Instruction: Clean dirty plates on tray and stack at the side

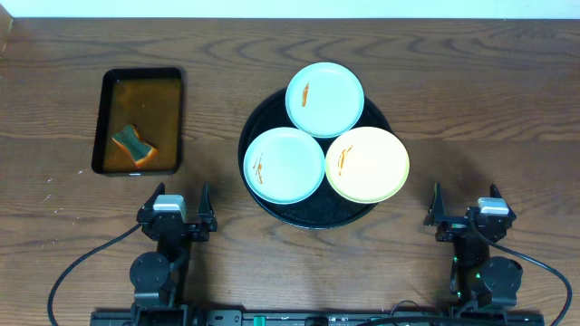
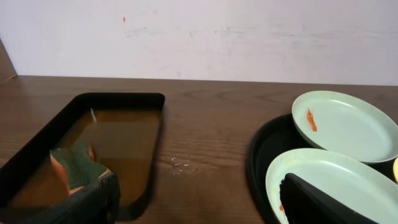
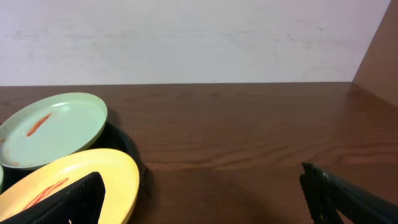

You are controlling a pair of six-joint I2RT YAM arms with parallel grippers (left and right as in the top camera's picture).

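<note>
Three plates rest on the round black tray (image 1: 272, 210) at the table's middle. One pale blue-green plate (image 1: 325, 98) (image 2: 346, 124) (image 3: 55, 127) lies at the back, another (image 1: 285, 164) (image 2: 333, 183) at the front left, and a pale yellow plate (image 1: 367, 163) (image 3: 81, 183) at the front right. Each carries an orange streak. My left gripper (image 1: 181, 201) (image 2: 199, 205) stands open near the front edge, left of the tray, holding nothing. My right gripper (image 1: 462, 201) (image 3: 202, 199) stands open to the tray's right, also with nothing in it.
A small rectangular black tray (image 1: 139, 121) (image 2: 93, 143) of brown liquid sits at the left, with a green and orange sponge (image 1: 133, 142) (image 2: 74, 165) in it. Bare wooden tabletop (image 3: 249, 137) lies right of the round tray. A pale wall stands behind the table.
</note>
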